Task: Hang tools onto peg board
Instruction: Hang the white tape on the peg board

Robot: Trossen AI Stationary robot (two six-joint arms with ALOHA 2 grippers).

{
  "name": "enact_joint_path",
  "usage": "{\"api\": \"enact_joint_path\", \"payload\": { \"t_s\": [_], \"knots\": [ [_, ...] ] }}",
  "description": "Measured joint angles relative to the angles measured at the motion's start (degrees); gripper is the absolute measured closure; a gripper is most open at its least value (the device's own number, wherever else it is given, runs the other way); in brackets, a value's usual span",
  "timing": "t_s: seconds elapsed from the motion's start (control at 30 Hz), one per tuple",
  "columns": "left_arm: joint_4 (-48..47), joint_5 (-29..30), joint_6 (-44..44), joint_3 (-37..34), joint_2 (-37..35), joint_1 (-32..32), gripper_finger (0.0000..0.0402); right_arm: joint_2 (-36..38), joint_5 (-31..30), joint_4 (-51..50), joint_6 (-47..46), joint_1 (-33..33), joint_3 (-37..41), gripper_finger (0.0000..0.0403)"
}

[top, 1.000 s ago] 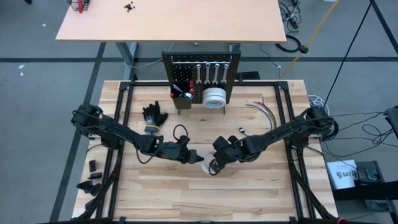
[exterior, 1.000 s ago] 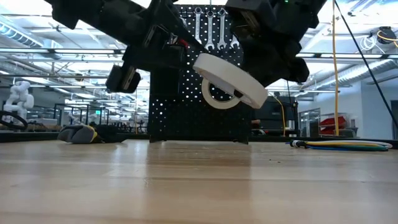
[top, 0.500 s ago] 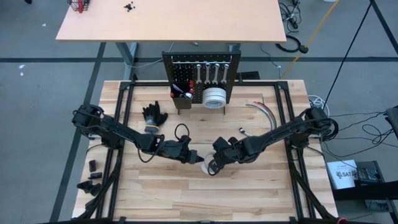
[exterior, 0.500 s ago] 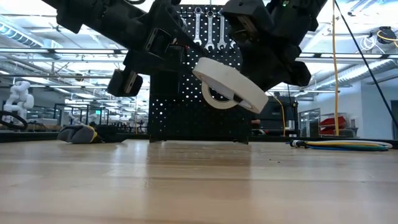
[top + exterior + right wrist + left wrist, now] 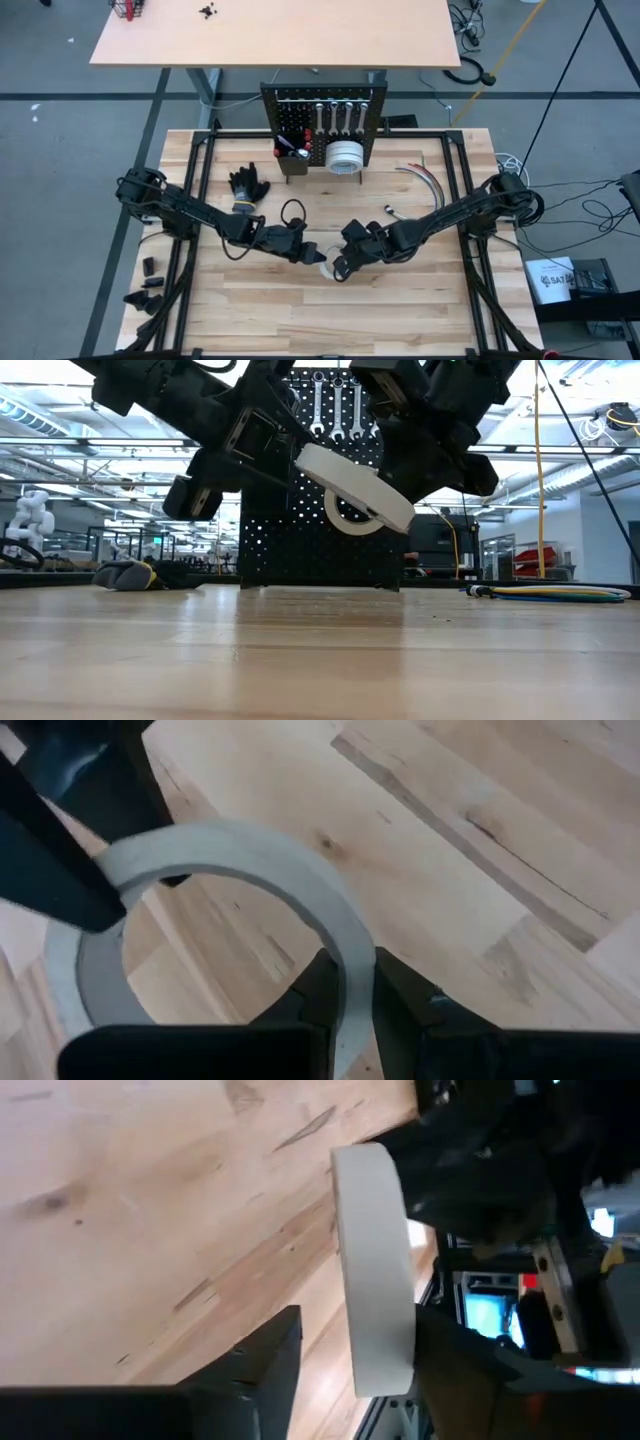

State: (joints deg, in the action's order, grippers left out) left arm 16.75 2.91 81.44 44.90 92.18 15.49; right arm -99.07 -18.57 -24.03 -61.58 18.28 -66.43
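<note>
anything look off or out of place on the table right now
One thing: a pair of black gloves lies crumpled on the table left of the peg board, and it is not a tool. The white tape roll hangs tilted in mid-air, pinched at its rim by the right gripper, with the left gripper beside it.

Tape roll (image 5: pixel 352 486): matt white, paper-like band, smooth outer face, greyer inner ring. Table (image 5: pixel 420 320): pale wood planks, visible grain and knots, low satin sheen. Peg board (image 5: pixel 322 128) at the table's far edge: black painted metal, perforated, matt. Wrenches (image 5: pixel 334 114) on it: bright bare metal, glossy. Right gripper (image 5: pixel 345 985) fingers: dark matt plastic. Gloves (image 5: pixel 248 186): black cloth, dull. Cables (image 5: pixel 545 593): smooth plastic sheath
</note>
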Motion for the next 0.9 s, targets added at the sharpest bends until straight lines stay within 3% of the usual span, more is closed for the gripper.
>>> {"api": "enact_joint_path", "payload": {
  "t_s": [0.2, 0.57, 0.73, 0.9],
  "knots": [
    [-0.55, -0.08, -0.12, 0.0, -0.04, -0.49, 0.0193, 0.02, -0.69, -0.2, -1.54, 0.59, 0.11, 0.037],
    [-0.83, 0.57, -1.36, -0.08, -0.04, -2.27, 0.0193, 0.02, -1.36, -0.5, -2.17, -1.42, 0.2, 0.037],
    [-0.87, 0.77, -3.29, -0.09, -0.04, -2.62, 0.0228, 0.02, -0.94, -0.52, -2.23, -2.08, 0.24, 0.037],
    [-0.84, 0.98, -6.09, -0.04, -0.07, -2.62, 0.0319, 0.02, -0.85, -0.6, -2.23, -2.11, 0.28, 0.037]
  ]
}}
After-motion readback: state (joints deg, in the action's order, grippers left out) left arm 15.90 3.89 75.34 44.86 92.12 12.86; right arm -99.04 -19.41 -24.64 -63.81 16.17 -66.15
